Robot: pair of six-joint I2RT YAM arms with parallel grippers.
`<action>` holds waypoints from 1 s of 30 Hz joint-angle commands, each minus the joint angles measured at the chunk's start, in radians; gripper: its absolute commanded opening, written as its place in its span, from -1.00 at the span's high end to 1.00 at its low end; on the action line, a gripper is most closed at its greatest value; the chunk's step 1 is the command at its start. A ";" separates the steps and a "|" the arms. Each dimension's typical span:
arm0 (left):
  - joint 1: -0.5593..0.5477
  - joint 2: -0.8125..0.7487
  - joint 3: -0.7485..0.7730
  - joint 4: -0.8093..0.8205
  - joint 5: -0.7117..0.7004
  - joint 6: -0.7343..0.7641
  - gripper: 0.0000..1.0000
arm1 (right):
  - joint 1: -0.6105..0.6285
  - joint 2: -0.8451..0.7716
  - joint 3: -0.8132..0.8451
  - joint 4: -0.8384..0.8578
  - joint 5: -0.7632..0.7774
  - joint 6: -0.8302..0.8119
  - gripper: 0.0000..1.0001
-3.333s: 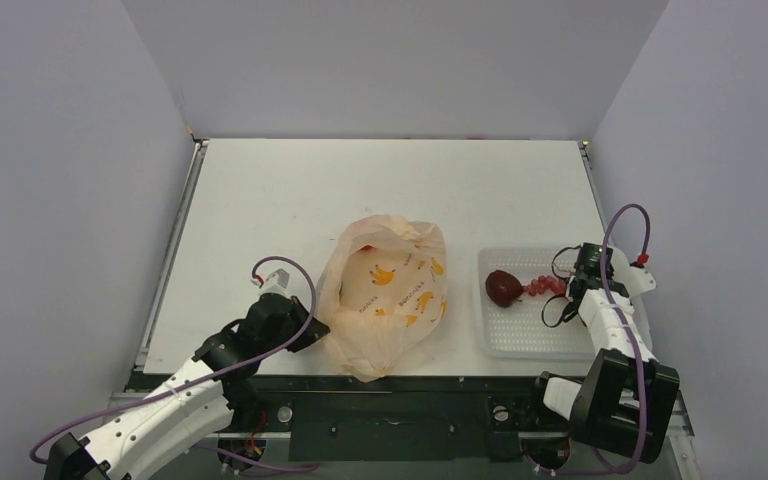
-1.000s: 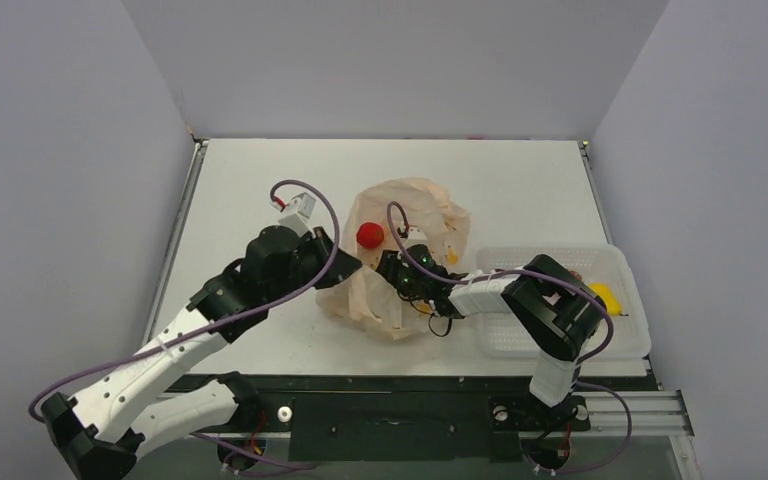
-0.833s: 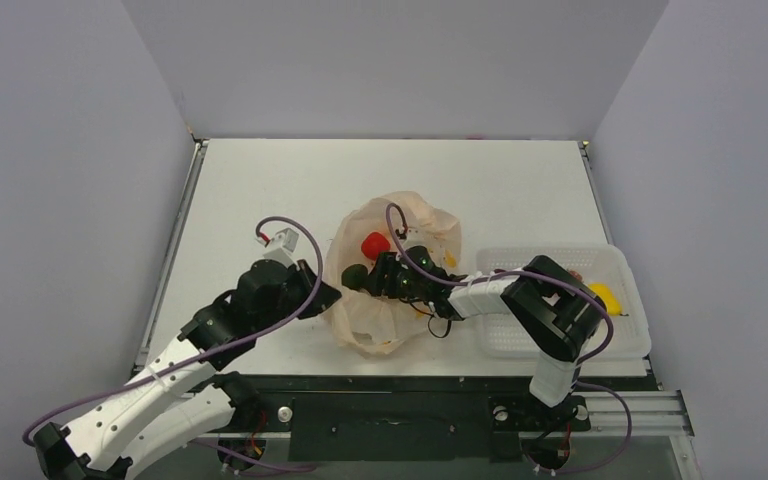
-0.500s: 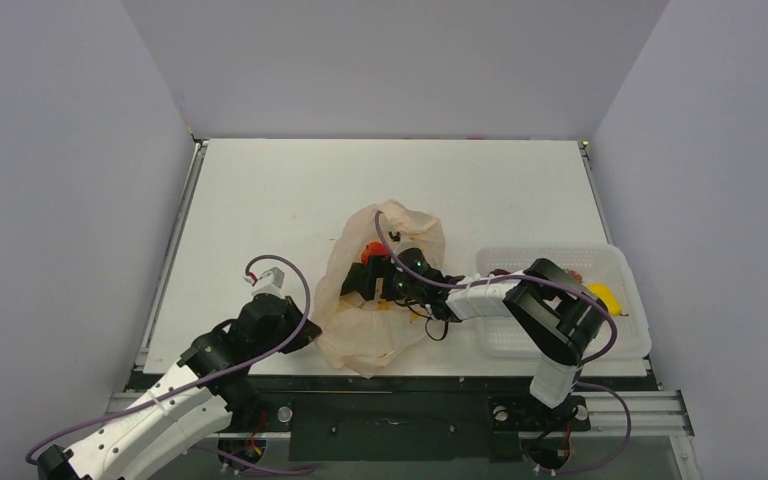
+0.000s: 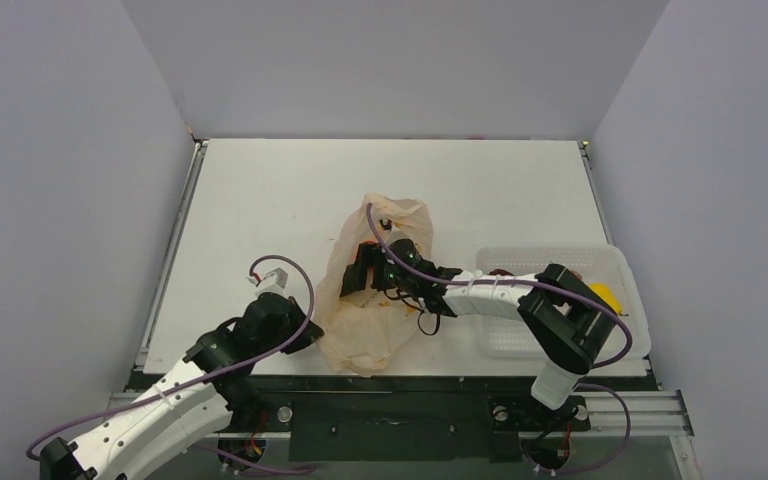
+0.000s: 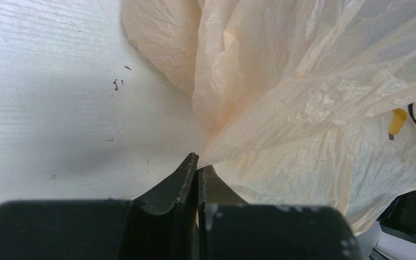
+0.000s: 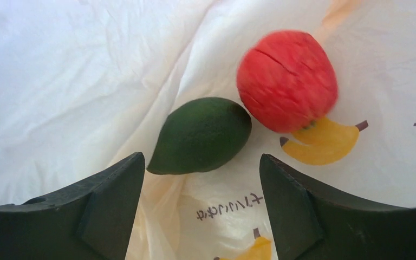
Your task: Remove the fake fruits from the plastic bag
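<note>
Peach-orange crinkly plastic bag (image 5: 365,340), printed with yellow bananas, lies on the white table (image 5: 260,200) between the two arms, toward the near edge.

Left hand (image 6: 197,162): fingers pressed together on a pinched fold at the bag's left edge, a little above the table top. Film fans out from the pinch in taut creases.

Right hand (image 7: 199,162): reached in from the right side, deep in the bag's opening. Jaws stand wide apart and grip nothing. Its purple cable loops over the upper lip of the bag.

Inside the bag, wrist view: dark green avocado (image 7: 200,135) lies on the film right ahead of the gap between the jaws, pointed end toward the left finger. Red ball (image 7: 286,80) sits just beyond it on the right, touching or nearly touching; cannot tell which. Loose white film crowds in from the left.

From above, the right hand and bag folds hide most of both fruits.

White perforated tray (image 5: 505,335) sits right of the bag, partly covered by the right arm. Small yellow piece (image 5: 605,297) lies in its right end.
</note>
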 commanded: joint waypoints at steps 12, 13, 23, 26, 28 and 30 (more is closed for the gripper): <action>0.004 0.023 -0.019 0.088 0.036 -0.010 1.00 | 0.010 0.147 0.148 -0.015 0.003 0.018 -0.45; 0.003 0.022 -0.020 0.089 0.037 -0.011 1.00 | 0.010 0.153 0.149 -0.013 0.003 0.021 -0.45; 0.004 0.036 -0.036 0.120 0.057 -0.042 1.00 | 0.017 0.258 0.182 -0.013 -0.043 0.037 -0.49; 0.003 0.019 -0.054 0.123 0.057 -0.063 1.00 | 0.019 0.268 0.187 -0.006 -0.052 0.044 -0.41; 0.003 -0.001 -0.068 0.120 0.055 -0.074 1.00 | 0.018 0.261 0.191 -0.010 -0.055 0.042 -0.31; 0.004 -0.021 -0.078 0.111 0.051 -0.083 1.00 | 0.019 0.246 0.193 -0.017 -0.055 0.034 -0.18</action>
